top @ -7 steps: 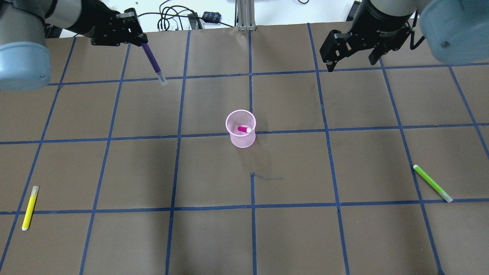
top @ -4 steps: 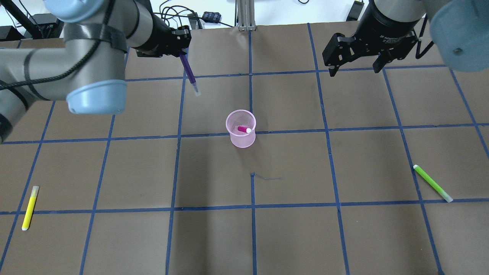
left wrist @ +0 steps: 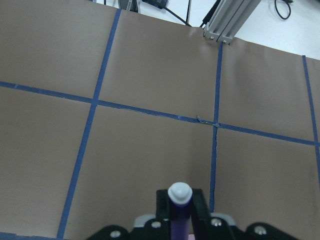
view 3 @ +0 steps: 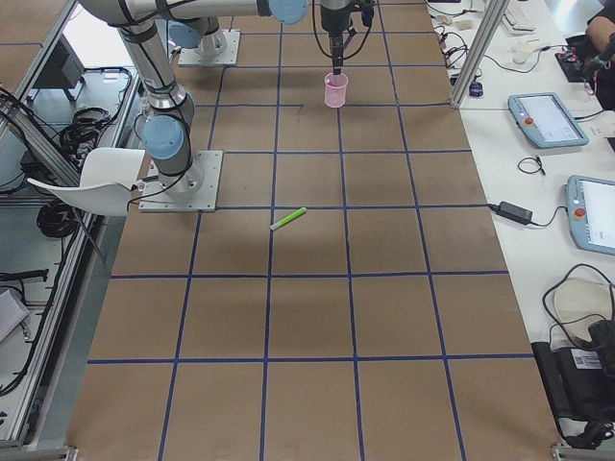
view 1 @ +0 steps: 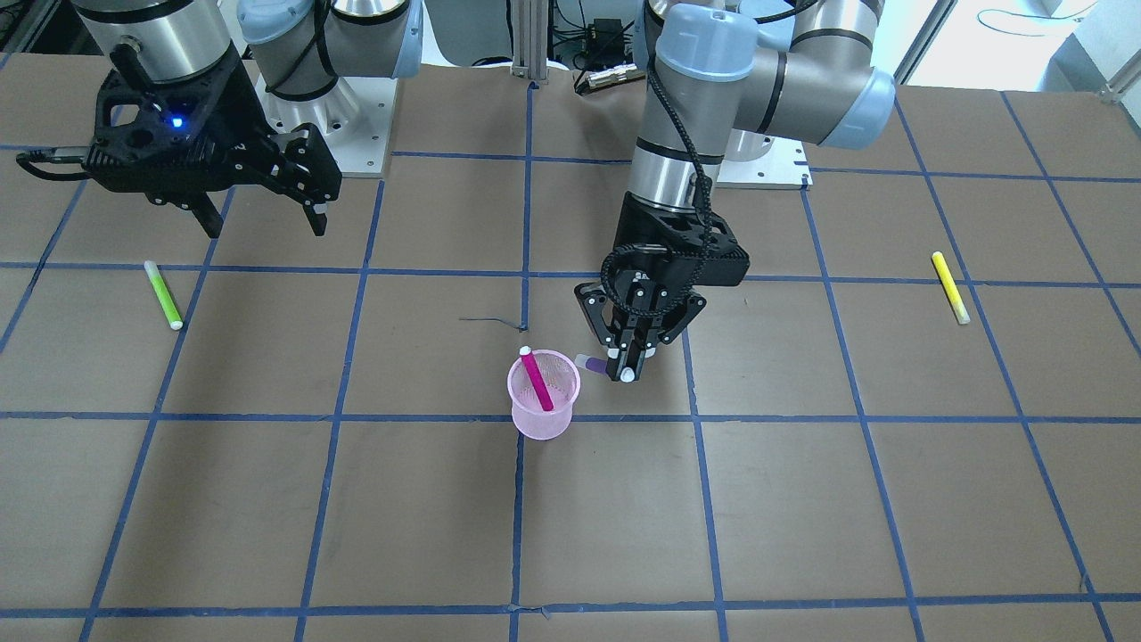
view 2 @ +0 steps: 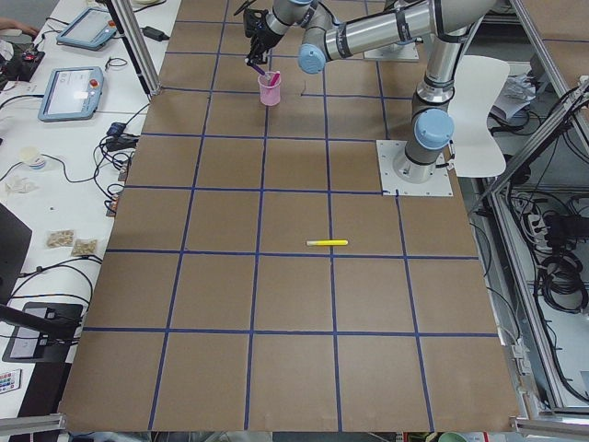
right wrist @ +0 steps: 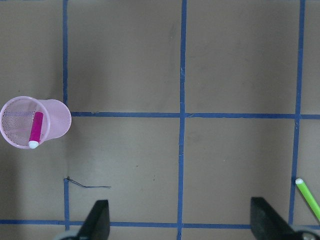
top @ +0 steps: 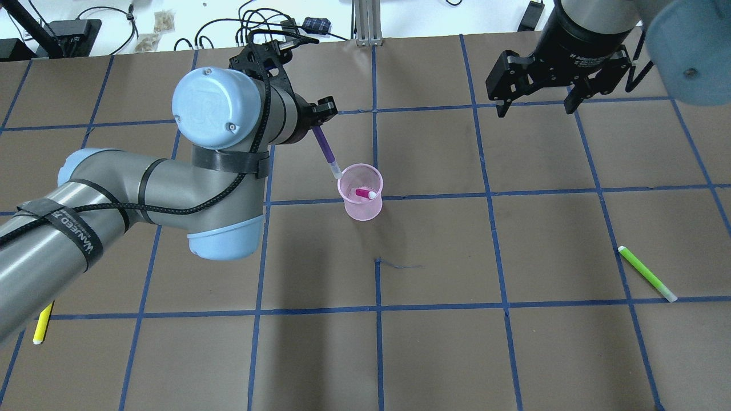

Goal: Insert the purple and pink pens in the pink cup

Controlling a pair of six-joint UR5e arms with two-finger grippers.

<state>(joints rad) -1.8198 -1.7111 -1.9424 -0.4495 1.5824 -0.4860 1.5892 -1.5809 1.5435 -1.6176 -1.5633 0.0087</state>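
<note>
The pink mesh cup (top: pixel 363 211) stands upright near the table's middle, with the pink pen (top: pixel 364 194) leaning inside it. My left gripper (top: pixel 316 127) is shut on the purple pen (top: pixel 324 147), which hangs tilted with its lower tip at the cup's far-left rim. In the front view the left gripper (view 1: pixel 627 364) is just beside the cup (view 1: pixel 540 424), and the purple pen (view 1: pixel 590 363) pokes out toward it. The left wrist view shows the purple pen (left wrist: pixel 179 212) between the fingers. My right gripper (top: pixel 537 108) is open and empty at the far right.
A yellow pen (top: pixel 39 326) lies at the near left, partly under the left arm. A green pen (top: pixel 646 274) lies at the near right. The brown table (top: pixel 434 342) carries a blue tape grid. Cables lie beyond the far edge.
My left arm has swung right and nearer, carrying the purple pen from the far left to the cup's rim. The right gripper has barely moved.
</note>
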